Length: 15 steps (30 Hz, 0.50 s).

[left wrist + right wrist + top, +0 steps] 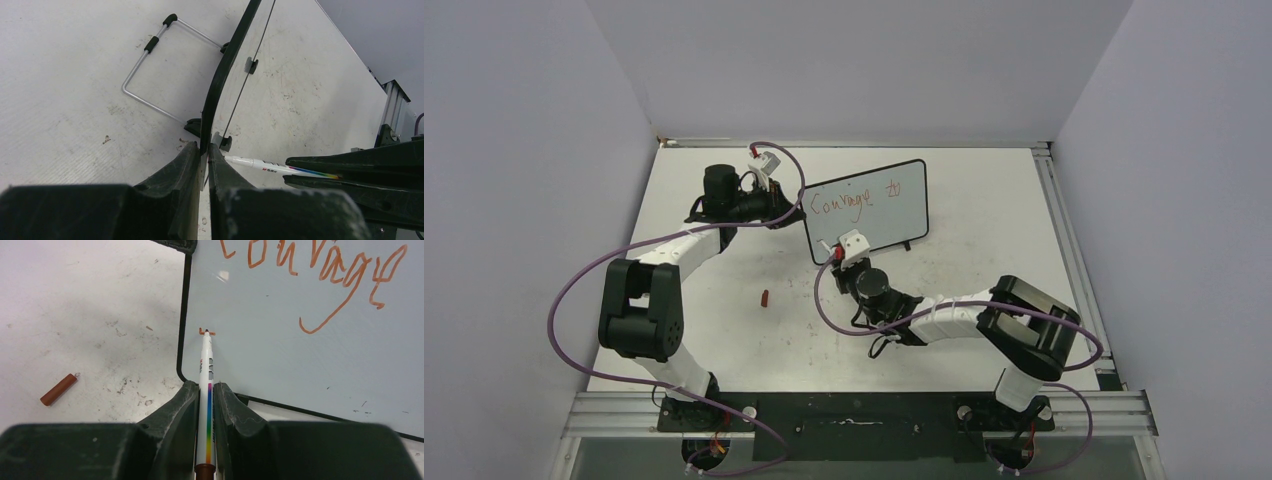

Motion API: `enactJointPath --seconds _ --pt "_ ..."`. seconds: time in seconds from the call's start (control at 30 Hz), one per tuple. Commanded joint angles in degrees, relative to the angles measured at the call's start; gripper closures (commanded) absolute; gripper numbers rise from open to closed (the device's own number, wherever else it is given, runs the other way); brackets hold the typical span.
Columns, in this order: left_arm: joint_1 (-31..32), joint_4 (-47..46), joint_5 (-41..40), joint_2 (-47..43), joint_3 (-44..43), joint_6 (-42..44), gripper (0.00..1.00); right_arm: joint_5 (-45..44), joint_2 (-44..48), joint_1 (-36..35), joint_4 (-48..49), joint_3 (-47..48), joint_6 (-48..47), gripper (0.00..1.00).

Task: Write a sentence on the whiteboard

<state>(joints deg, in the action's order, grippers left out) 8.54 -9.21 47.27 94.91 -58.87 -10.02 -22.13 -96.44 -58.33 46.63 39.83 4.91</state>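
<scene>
Marker: white, rainbow-striped, pinched by our right gripper; long axis diagonally ahead-left; tip on the glossy black-framed whiteboard
Sentence: red handwritten words lie ahead-right of the tip; we judge rightward strokes next
Left gripper: pinching the board's edge

Flat white rectangular tabletop is showing grey scuffs and dark specks (clearest in the wrist views). Plain pale grey back wall, left wall and right wall are enclosing it. Silver aluminium side rail and near rail are bordering it. Light is falling evenly.
</scene>
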Motion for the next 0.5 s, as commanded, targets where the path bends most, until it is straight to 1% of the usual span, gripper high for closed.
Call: enactJointPath --seconds 0.0,0.23,0.47 --pt "-0.4 -0.6 1.7 -3.0 -1.9 -0.2 1.0 -0.7 2.6 -0.5 3.8 1.7 -1.9 0.95" --pt "-0.4 -0.5 1.7 -2.8 -1.9 -0.1 1.0 -1.8 0.1 0.0 3.9 4.0 -2.8 0.95" --pt "-0.4 -0.5 1.8 -2.8 -1.9 -0.1 1.0 -2.0 -1.5 0.3 2.9 4.0 -2.4 0.95"
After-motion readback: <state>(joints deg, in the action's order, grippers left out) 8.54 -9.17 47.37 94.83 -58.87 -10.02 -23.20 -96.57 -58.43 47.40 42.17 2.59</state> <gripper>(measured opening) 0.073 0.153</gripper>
